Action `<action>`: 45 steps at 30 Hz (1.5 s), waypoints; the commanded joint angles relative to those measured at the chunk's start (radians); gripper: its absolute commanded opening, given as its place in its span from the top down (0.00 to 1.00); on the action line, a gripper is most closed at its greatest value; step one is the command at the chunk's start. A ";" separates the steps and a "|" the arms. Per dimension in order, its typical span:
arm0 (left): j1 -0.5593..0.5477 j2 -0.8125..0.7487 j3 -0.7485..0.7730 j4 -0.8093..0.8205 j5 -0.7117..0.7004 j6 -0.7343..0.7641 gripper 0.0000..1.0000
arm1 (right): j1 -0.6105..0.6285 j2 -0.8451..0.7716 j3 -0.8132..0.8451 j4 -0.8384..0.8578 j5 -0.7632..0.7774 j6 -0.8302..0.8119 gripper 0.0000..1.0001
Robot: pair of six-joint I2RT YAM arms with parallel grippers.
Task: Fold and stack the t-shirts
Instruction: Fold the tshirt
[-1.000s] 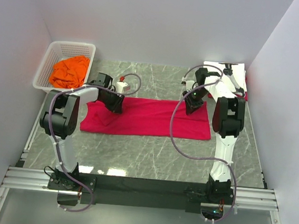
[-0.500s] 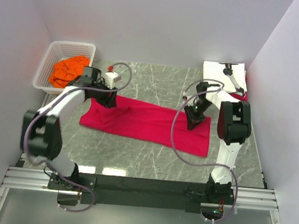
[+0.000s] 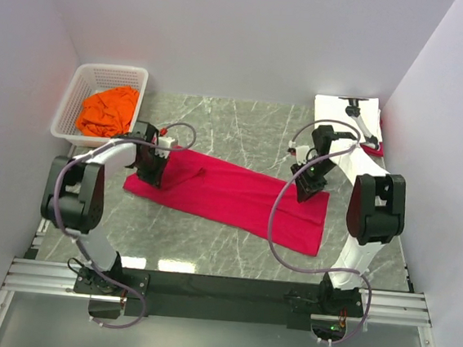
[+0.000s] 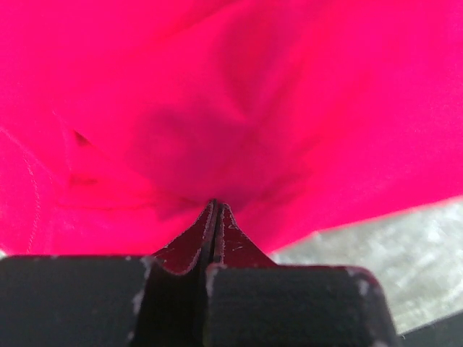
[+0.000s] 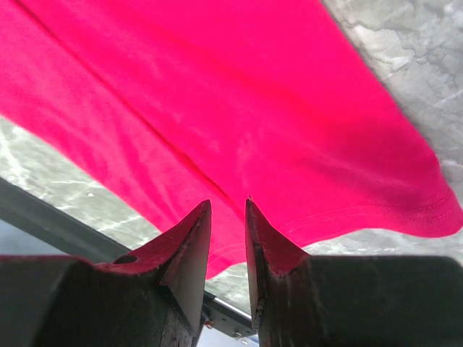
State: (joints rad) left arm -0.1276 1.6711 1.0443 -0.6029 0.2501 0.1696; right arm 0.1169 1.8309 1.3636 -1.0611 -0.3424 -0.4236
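The crimson-red t-shirt (image 3: 237, 197) lies as a long folded strip, slanting across the table from left to near right. My left gripper (image 3: 151, 168) is at its left end, jaws shut and empty just above the red fabric (image 4: 253, 108), tips (image 4: 215, 206) pinched together. My right gripper (image 3: 305, 189) hovers over the strip's right end (image 5: 253, 108) with its tips (image 5: 228, 204) a little apart and nothing between them. The orange t-shirt (image 3: 106, 111) is crumpled in the basket. The white t-shirt (image 3: 340, 110) with a black print lies at the back right.
The white lattice basket (image 3: 114, 69) stands at the back left against the wall. Grey walls close in the left, back and right sides. The marble table (image 3: 244, 125) ends at a black rail (image 3: 220, 291) by the arm bases.
The red strip has swung from level to slanted, its right end now nearer. The left gripper moved left and nearer. The right gripper moved nearer.
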 commanded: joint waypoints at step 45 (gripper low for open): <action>-0.064 0.372 0.508 0.166 0.158 -0.231 0.80 | 0.346 -0.030 -0.192 -0.128 -0.420 -0.182 0.73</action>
State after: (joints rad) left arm -0.1596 2.0346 1.5307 -0.4545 0.3908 -0.0238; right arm 0.4953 1.8664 1.1042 -1.1175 -0.6727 -0.5419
